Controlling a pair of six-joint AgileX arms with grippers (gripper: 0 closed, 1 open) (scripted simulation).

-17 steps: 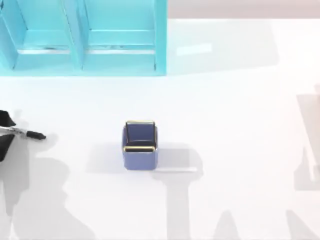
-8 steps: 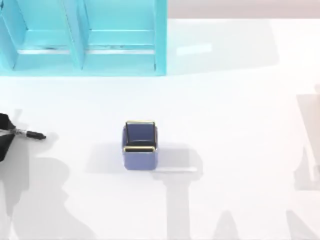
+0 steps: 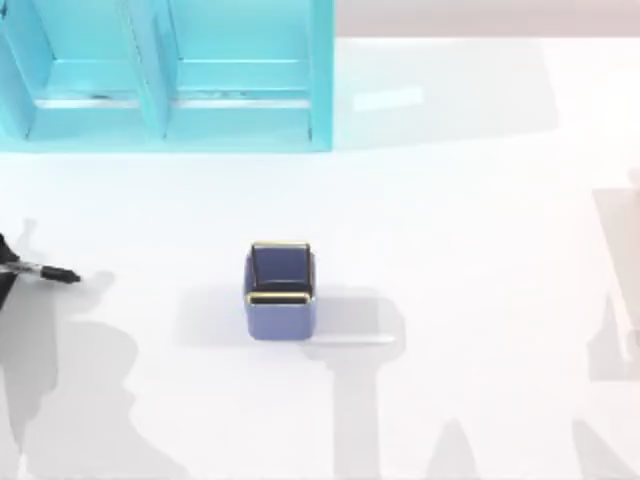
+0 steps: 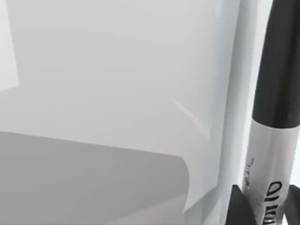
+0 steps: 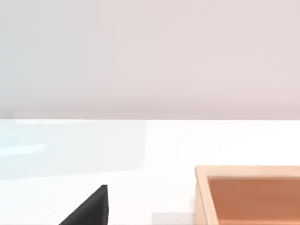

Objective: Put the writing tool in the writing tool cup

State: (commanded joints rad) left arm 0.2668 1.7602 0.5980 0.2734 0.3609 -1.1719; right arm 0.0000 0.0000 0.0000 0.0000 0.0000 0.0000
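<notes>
One pen (image 3: 45, 270) clenched in left pincer (image 3: 3, 268) at tabletop's left edge, lifted for carry to cup (image 3: 281, 290); right pincer state unclear.

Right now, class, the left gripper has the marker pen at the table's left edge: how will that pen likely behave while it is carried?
The marker pen looks like a thin, rigid barrel, so it should stay stiff and probably light. Its smooth, glossy round body may slip or swivel between the fingers. Set down, it would likely roll on the flat table.
</notes>
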